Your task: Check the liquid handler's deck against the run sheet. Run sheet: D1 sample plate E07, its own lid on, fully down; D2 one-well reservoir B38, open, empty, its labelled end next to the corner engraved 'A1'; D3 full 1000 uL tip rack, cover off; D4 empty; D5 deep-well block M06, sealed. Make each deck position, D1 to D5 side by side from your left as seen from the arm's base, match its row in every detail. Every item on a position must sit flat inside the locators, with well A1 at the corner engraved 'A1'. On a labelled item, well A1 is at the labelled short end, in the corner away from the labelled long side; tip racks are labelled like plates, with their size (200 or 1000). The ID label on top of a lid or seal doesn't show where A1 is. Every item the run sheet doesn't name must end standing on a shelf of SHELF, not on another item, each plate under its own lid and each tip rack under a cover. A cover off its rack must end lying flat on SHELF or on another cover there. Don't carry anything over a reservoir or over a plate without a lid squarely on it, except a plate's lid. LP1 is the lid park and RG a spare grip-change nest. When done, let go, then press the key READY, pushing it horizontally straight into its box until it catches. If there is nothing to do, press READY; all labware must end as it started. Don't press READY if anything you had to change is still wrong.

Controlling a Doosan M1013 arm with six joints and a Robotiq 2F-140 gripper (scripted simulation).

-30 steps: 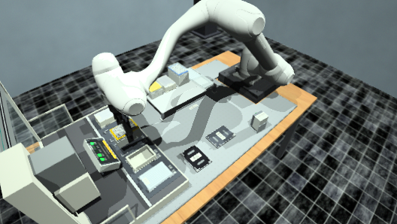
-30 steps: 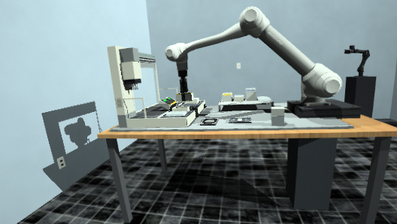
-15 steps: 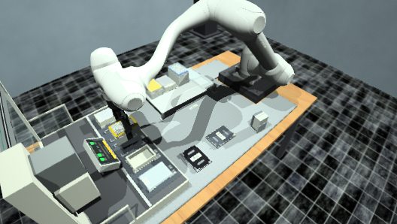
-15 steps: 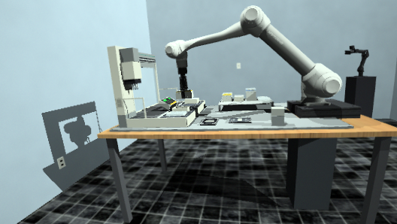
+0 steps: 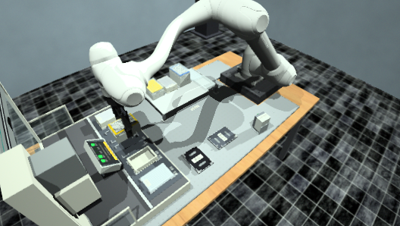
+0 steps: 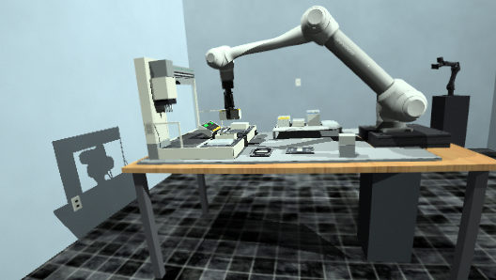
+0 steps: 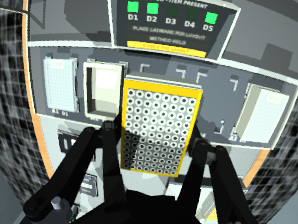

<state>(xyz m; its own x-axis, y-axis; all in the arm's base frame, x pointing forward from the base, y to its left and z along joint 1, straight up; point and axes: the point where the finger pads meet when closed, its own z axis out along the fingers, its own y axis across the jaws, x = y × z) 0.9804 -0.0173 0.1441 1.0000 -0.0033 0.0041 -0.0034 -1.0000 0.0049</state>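
Note:
My gripper (image 5: 122,128) (image 6: 230,112) (image 7: 156,118) is shut on the long sides of a yellow-framed tip rack (image 5: 117,127) (image 6: 230,114) (image 7: 160,123) with its cover off and holds it level above the middle of the liquid handler's deck (image 5: 182,186). Below it in the wrist view the locators of D3 and D4 show bare. On the deck stand a lidded plate (image 5: 157,177) (image 7: 59,83), an open cream reservoir (image 5: 143,158) (image 7: 104,90) beside it, and a pale block (image 5: 104,117) (image 7: 266,115) at the other end. The deck's lamp panel (image 5: 101,155) (image 7: 172,23) shows D1, D2 and D5 lit.
SHELF (image 5: 178,100) behind carries a yellow-topped item (image 5: 154,86), a grey item (image 5: 167,83) and a blue-topped rack (image 5: 179,72). Two black nests (image 5: 198,159) (image 5: 222,138) lie on the mat. The READY box (image 5: 261,122) stands near the table's front. The handler's tower (image 6: 152,103) rises left of the deck.

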